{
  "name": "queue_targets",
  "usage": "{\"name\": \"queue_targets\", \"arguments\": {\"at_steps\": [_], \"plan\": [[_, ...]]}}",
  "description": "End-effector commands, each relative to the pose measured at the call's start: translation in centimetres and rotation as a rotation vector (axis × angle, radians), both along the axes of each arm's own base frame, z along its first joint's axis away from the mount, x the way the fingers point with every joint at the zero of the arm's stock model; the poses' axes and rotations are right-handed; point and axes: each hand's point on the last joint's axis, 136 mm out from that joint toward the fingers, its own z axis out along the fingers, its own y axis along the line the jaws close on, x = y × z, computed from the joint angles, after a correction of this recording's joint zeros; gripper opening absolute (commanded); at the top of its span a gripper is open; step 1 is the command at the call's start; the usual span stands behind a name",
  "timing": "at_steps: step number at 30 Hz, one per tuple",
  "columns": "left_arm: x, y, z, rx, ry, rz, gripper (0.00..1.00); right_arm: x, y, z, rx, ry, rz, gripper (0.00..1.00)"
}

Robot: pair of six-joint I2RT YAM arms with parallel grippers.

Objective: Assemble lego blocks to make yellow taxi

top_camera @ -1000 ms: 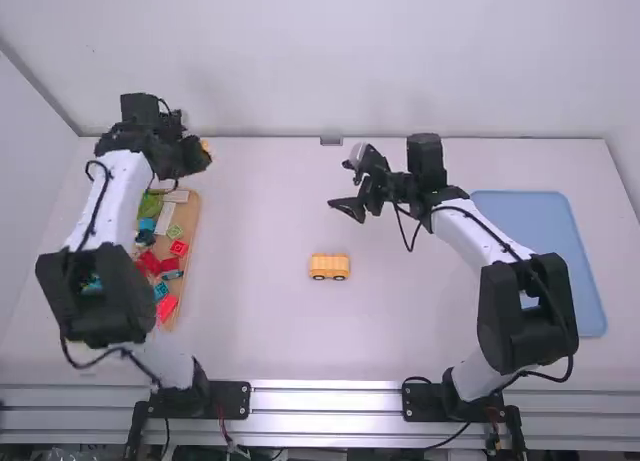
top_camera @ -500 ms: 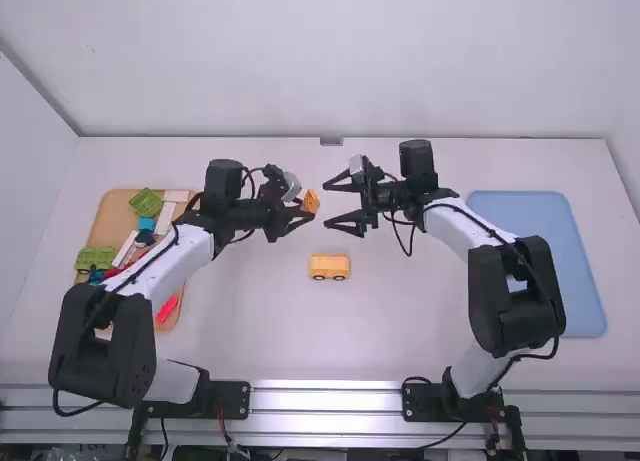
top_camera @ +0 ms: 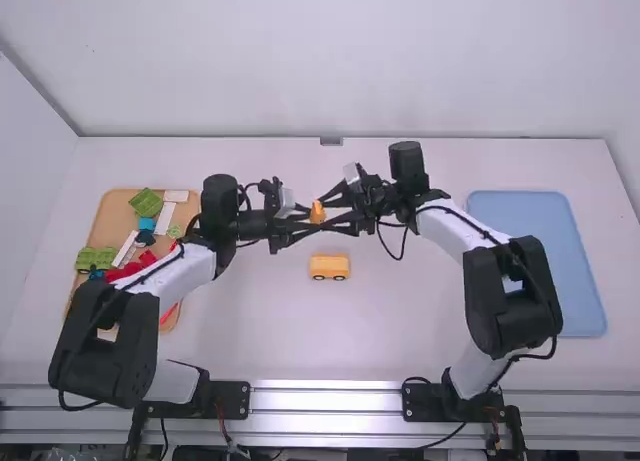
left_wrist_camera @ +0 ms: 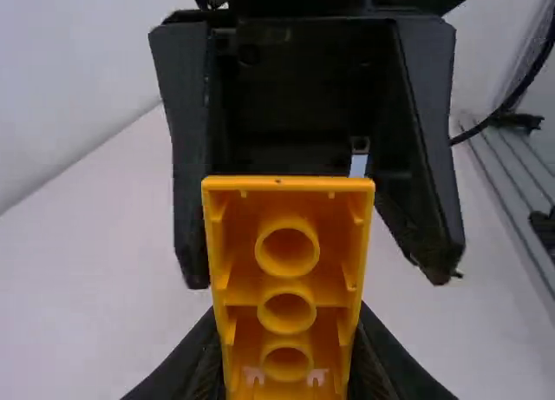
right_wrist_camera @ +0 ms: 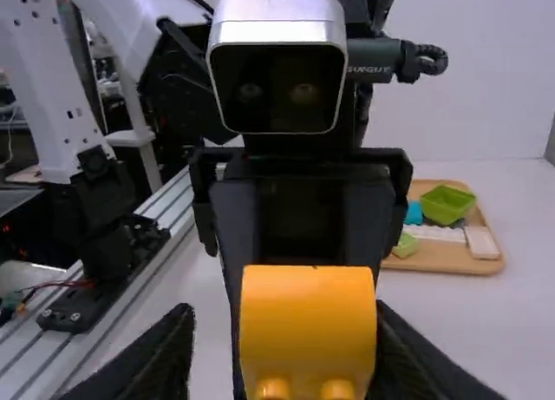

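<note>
left claw (left_wrist_camera: 286,352): pinched orange block (top_camera: 317,213), likely to leave its far end free | right claw (right_wrist_camera: 288,326): gaped wide around it, presumably for a handover | wheeled yellow base (top_camera: 329,267): stood upright, unheld, between counter's (top_camera: 250,331) near and far edges, probably awaiting the block

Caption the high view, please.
Left gripper holds an orange block at the open right gripper, near a wheeled piece.

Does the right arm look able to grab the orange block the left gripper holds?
Likely yes: the right gripper faces the orange block, open, fingers to either side; the left gripper's hold may limit room.
</note>
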Motion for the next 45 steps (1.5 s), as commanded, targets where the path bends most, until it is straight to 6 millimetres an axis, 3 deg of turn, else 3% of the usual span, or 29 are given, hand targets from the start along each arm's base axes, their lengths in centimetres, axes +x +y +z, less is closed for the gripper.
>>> {"name": "queue_targets", "arguments": {"at_steps": [1,6,8,9,10,11,13,15,17,19,20,22,25,28,31,33,35,37,38,40,45], "plan": [[-0.8,-0.3,0.1,-0.016,0.029,-0.027,0.02,-0.6,0.0,0.2,0.023,-0.01,0.031,0.41],[-0.7,-0.2,0.0,-0.014,0.034,-0.023,0.04,-0.5,0.0,0.3,0.023,-0.015,0.028,0.19],[-0.7,-0.2,0.0,-0.014,0.034,-0.024,0.29,-0.4,0.1,0.3,0.023,-0.026,0.024,0.1],[-0.7,-0.2,0.0,-0.013,0.034,-0.024,0.6,-0.2,0.1,0.2,0.017,-0.03,0.015,0.08],[-0.7,-0.2,0.0,-0.013,0.035,-0.023,0.73,0.0,0.2,0.1,0.008,-0.036,0.001,0.06],[-0.6,-0.2,-0.1,-0.011,0.035,-0.016,0.99,0.8,0.4,-0.3,-0.021,-0.036,-0.039,0.04],[0.0,0.2,-0.4,0.002,0.045,0.019,0.99,2.5,0.6,-1.0,-0.082,-0.02,-0.134,0.0],[2.5,2.0,-2.2,0.072,0.091,0.193,0.99,6.7,0.7,-3.0,-0.222,0.053,-0.388,0.0],[4.9,4.4,-3.9,0.136,0.169,0.384,0.99,9.3,0.1,-4.6,-0.315,0.09,-0.573,0.0],[7.3,8.4,-5.4,0.174,0.303,0.629,0.99,11.2,-1.0,-6.4,-0.412,0.103,-0.73,0.0],[8.3,11.3,-6.0,0.188,0.399,0.764,0.99,12.0,-1.9,-7.4,-0.475,0.107,-0.809,0.0],[8.6,13.6,-5.8,0.206,0.466,0.817,0.99,12.5,-2.6,-7.8,-0.525,0.117,-0.855,0.0],[9.0,17.3,-4.7,0.213,0.549,0.901,0.99,11.8,-2.0,-6.1,-0.547,0.043,-0.755,0.0],[9.2,21.6,-3.1,0.203,0.603,1.004,0.99,8.8,-0.9,-2.2,-0.489,-0.045,-0.524,0.0],[8.8,25.6,-2.1,0.177,0.686,1.132,0.99,6.7,-0.2,0.0,-0.442,-0.088,-0.387,0.0],[8.3,27.6,-1.8,0.144,0.74,1.199,0.99,6.2,0.6,-0.3,-0.444,-0.085,-0.36,0.0],[7.8,29.2,-1.2,0.123,0.737,1.224,0.99,5.7,2.2,-2.4,-0.48,-0.049,-0.334,0.0],[7.4,29.4,-0.8,0.126,0.708,1.215,0.99,5.6,3.1,-3.7,-0.499,-0.03,-0.32,0.0],[6.9,29.3,-0.1,0.123,0.658,1.201,0.99,5.6,4.6,-5.7,-0.523,-0.002,-0.31,0.0],[6.4,29.0,0.8,0.129,0.573,1.19,0.99,6.1,6.1,-7.2,-0.555,0.019,-0.321,0.0],[5.1,29.8,2.8,0.072,0.433,1.31,0.99,5.9,8.2,-9.0,-0.711,-0.048,-0.301,0.0]]}}
